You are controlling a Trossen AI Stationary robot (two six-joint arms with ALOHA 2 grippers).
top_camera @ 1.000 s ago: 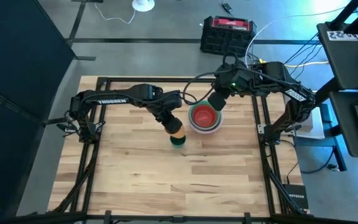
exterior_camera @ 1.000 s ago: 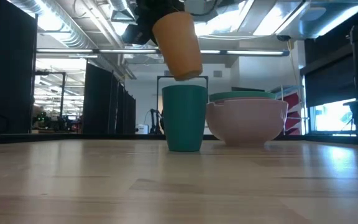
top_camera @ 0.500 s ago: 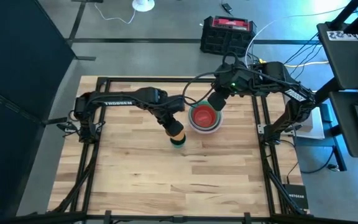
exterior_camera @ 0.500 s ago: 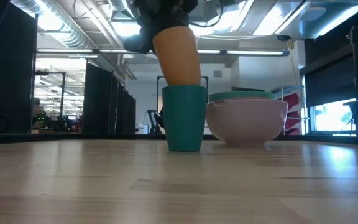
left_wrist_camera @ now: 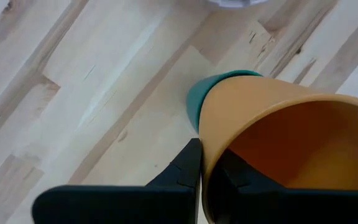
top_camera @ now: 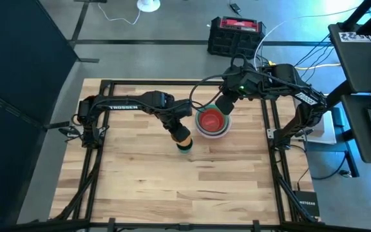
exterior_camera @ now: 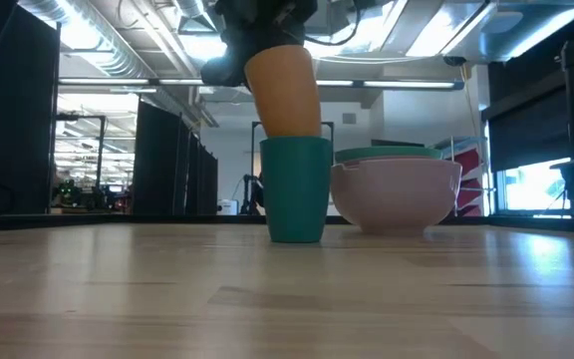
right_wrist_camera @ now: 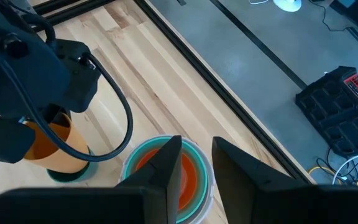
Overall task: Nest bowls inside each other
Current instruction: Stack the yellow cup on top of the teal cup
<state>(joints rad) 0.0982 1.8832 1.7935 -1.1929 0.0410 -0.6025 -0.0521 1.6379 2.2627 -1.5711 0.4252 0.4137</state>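
My left gripper (top_camera: 176, 127) is shut on an orange cup (exterior_camera: 285, 85), whose lower end is in the mouth of a teal cup (exterior_camera: 295, 189). The teal cup stands upright on the table's middle. To its right the bowls are nested in a stack (top_camera: 212, 121): a red bowl (top_camera: 210, 118) innermost, a green rim (exterior_camera: 387, 153) around it, and a pale outer bowl (exterior_camera: 397, 194) on the table. My right gripper (right_wrist_camera: 194, 149) hangs open above the stack's far side, touching nothing. My left gripper pinches the orange cup's wall at its rim (left_wrist_camera: 205, 163), one finger (left_wrist_camera: 188, 171) outside and one inside the cup. The fingers come from above, slanting down. The cup hangs below them, slightly tilted, its bottom inside the teal cup (left_wrist_camera: 194, 99).
Black frame rails (top_camera: 172, 82) run along the table's edges. Bare wood lies toward the table's near side (top_camera: 185, 187). A black and red crate (top_camera: 236, 35) sits on the floor beyond the far edge.
My left gripper has gone down with the orange cup. The cup hung tilted just above the teal cup's rim; now it stands more upright with its bottom inside the teal cup's mouth. The teal cup has stayed in place.
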